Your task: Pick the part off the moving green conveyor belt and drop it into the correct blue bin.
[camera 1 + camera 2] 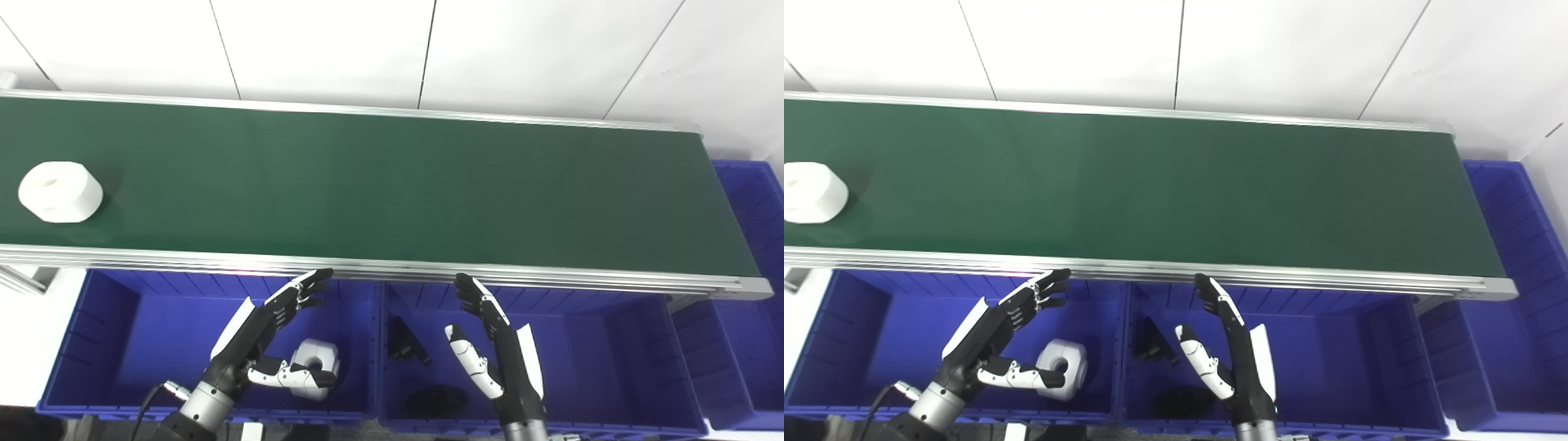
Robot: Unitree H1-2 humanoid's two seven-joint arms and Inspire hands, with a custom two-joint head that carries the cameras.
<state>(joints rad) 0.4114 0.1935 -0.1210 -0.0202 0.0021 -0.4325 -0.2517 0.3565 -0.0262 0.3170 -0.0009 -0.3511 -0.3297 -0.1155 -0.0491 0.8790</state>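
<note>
A: In the left eye view, where is the white part (60, 191)?

B: Far left on the green belt (392, 184). Both hands wait over the blue bins, empty, fingers spread: left hand (269, 334), right hand (490, 349).

A: And the right eye view?

B: A white part in the left bin (1062, 369) hints that this bin (821, 343) suits it. I think it's the waiting step; next the left hand must grab the part.

A white ring-shaped part (60, 191) with a centre hole lies flat at the green conveyor belt's (392, 190) far left end.
</note>
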